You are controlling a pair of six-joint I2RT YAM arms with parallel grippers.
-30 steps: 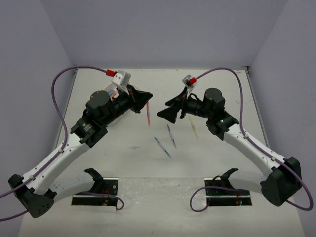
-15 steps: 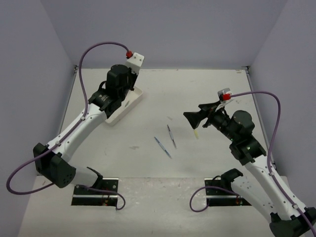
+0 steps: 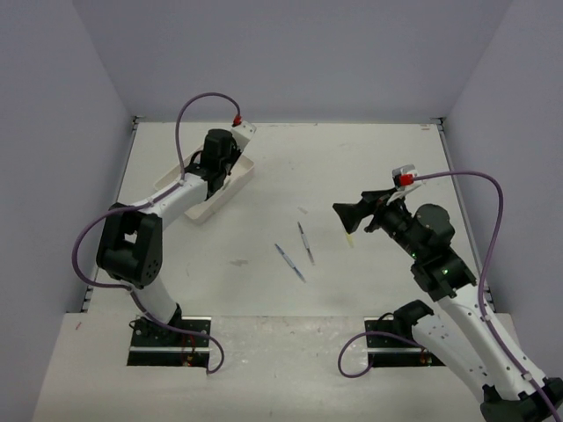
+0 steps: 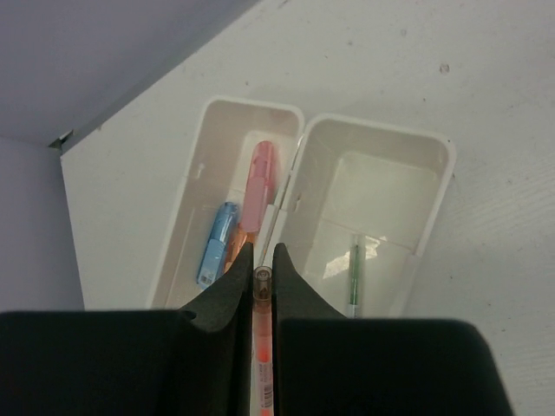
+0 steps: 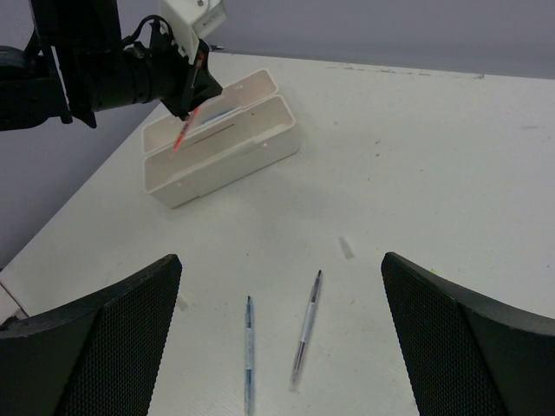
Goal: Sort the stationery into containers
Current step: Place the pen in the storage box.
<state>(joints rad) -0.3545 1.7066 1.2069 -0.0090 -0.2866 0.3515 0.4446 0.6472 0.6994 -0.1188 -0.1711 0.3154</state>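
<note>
Two trays (image 4: 447, 165): pink marker (image 4: 258, 186), blue marker (image 4: 217, 247) / green pen (image 4: 354, 277) | left end effector (image 4: 260, 253) grips orange pen (image 4: 263, 364) | right one (image 5: 277, 338) spread

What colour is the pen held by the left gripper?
Orange-red pen, clearest in left wrist view.

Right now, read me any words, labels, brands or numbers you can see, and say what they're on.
None can be read. The white trays, the markers inside, the orange pen in the left end effector and the loose pens show no legible print; any marking is too small or blurred.
</note>
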